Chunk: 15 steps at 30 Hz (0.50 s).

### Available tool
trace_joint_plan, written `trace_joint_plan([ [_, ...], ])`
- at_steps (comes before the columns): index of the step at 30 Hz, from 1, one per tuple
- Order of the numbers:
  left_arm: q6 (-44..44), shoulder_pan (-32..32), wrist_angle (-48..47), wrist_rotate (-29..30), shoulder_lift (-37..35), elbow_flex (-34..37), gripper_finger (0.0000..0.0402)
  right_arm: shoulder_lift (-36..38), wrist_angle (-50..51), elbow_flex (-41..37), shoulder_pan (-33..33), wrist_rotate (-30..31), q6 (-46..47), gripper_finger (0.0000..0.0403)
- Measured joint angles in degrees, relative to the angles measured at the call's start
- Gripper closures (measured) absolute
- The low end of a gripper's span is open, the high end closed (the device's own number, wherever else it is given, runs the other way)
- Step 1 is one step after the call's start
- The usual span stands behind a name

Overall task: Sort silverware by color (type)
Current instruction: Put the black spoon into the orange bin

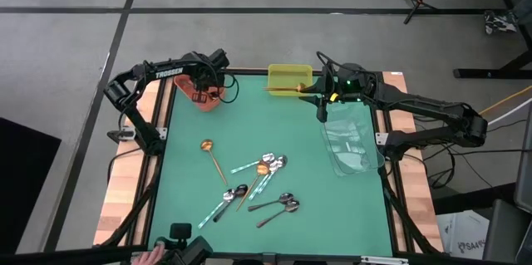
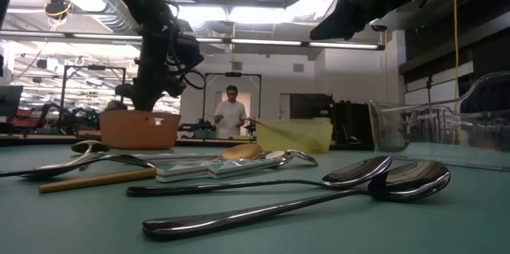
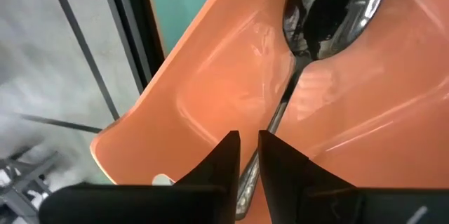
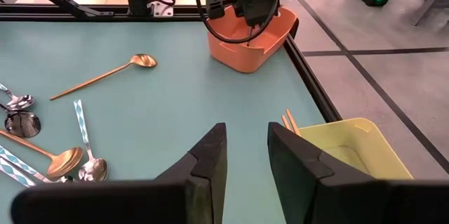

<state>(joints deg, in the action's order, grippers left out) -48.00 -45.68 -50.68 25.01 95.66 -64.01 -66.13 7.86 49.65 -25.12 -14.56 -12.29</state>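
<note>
My left gripper hangs over the orange bin at the mat's far left corner, shut on a black spoon. My right gripper hovers open and empty above the mat beside the yellow bin, where gold handles stick out over the rim. A lone gold spoon lies flat on the mat. A cluster of silver, gold and patterned spoons lies mid-mat, with dark spoons nearer the near edge. My left gripper pinches the black spoon's thin handle near its free end between the two fingers, coming from above and pointing down. The spoon hangs below the fingers with its bowl down inside the orange bin. Whether the bowl touches the bin floor, I cannot tell.
A clear plastic bin stands at the mat's right edge, below the right arm. The black frame rail borders the mat. Bare mat lies between the bins and the spoons. A person stands far off in the room.
</note>
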Motion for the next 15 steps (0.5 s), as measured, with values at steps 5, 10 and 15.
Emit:
trace_joint_plan([
  [5,1.05,2.24,0.04,-0.03,-0.63,0.00,0.0354,0.00,0.00,0.00,0.04,-0.05,0.00,0.0306],
  [10,1.11,4.45,0.37,-0.04,-2.58,0.00,0.0354,-0.02,0.00,0.00,0.04,-0.49,0.00,0.0306],
  [15,7.00,6.74,0.39,-0.40,-6.70,0.00,0.0354,-0.02,0.00,0.00,0.04,-0.49,0.00,0.0306],
])
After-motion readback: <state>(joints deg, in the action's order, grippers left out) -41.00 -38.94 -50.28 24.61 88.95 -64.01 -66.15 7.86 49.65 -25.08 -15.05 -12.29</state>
